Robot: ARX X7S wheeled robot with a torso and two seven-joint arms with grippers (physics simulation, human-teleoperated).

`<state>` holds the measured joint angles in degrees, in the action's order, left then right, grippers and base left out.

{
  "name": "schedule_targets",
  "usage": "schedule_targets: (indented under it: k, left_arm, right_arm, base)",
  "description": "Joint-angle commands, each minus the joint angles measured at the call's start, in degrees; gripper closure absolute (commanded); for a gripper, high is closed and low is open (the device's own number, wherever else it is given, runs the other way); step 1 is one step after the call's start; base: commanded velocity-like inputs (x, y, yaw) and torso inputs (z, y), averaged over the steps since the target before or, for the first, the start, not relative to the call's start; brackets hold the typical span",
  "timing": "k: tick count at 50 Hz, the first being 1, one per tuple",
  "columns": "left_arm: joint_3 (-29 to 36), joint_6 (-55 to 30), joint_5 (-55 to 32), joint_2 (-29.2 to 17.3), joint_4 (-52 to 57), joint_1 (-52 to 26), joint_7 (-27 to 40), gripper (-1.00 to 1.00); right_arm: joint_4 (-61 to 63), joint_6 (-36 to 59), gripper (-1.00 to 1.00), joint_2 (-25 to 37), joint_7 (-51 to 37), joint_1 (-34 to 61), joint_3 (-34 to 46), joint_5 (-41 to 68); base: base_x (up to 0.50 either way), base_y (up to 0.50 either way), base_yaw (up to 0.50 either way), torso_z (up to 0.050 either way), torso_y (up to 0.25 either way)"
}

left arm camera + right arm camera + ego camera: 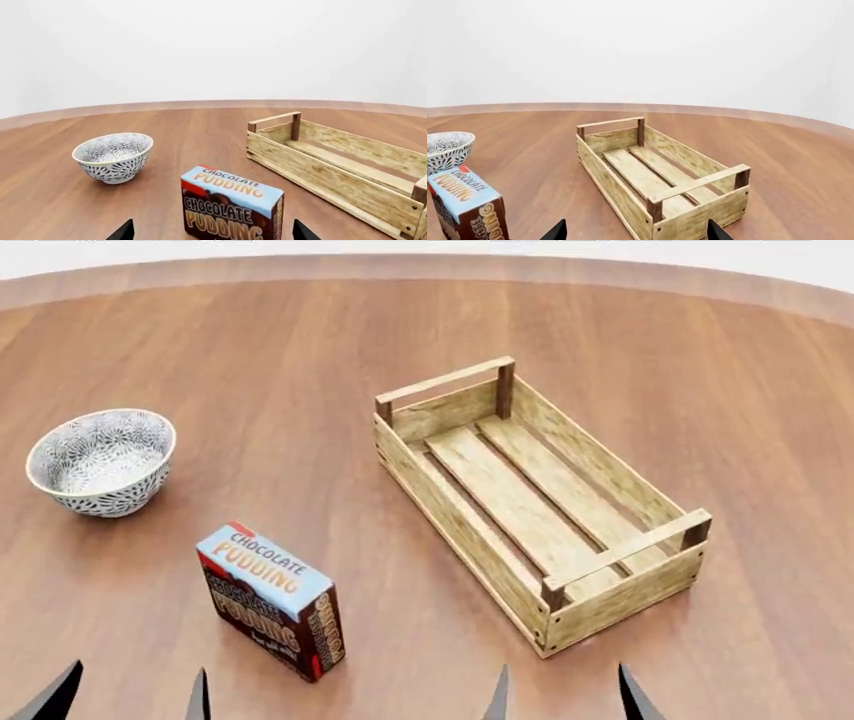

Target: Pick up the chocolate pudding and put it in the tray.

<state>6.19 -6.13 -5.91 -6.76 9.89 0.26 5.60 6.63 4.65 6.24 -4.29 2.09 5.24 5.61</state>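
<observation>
The chocolate pudding [271, 598] is a small carton with a light-blue top and brown sides, lying on the wooden table front left. It also shows in the left wrist view [231, 204] and the right wrist view [468, 209]. The tray [534, 500], a long slatted wood crate, sits empty to its right, also in the left wrist view [340, 170] and the right wrist view [660, 180]. My left gripper [130, 695] is open, just short of the carton. My right gripper [561, 695] is open, near the tray's near end. Only fingertips show.
A round grey-and-white patterned bowl [102, 461] stands at the left, behind the carton; it also shows in the left wrist view [113, 156]. The round wooden table [267, 360] curves away at the back edge.
</observation>
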Motion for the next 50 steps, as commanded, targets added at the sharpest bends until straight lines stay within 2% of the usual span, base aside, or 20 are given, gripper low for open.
schedule_targets:
  k: [1, 41, 50]
  left_arm:
    - [0.93, 0.09, -0.36, -0.55, 0.27, 0.02, 0.71, -1.00]
    - [2.50, -0.26, -1.98, -2.41, 1.43, 0.34, 2.66, -1.00]
    - [2.90, -0.34, -2.25, -2.78, 1.58, 0.16, 2.92, -1.00]
  right_arm:
    - [-0.93, -1.15, -1.00, 0.49, -0.80, 0.35, 0.26, 0.98]
    - [-1.95, -1.82, -1.00, 1.68, -3.17, 0.93, 1.58, 3.29]
    - [3.20, -0.11, -1.00, 3.12, -0.20, -1.67, 1.78, 8.17]
  base:
    - [0.32, 0.07, 0.00, 0.000, 0.000]
    - [0.32, 0.05, 0.00, 0.000, 0.000]
    - [0.00, 0.00, 0.00, 0.000, 0.000]
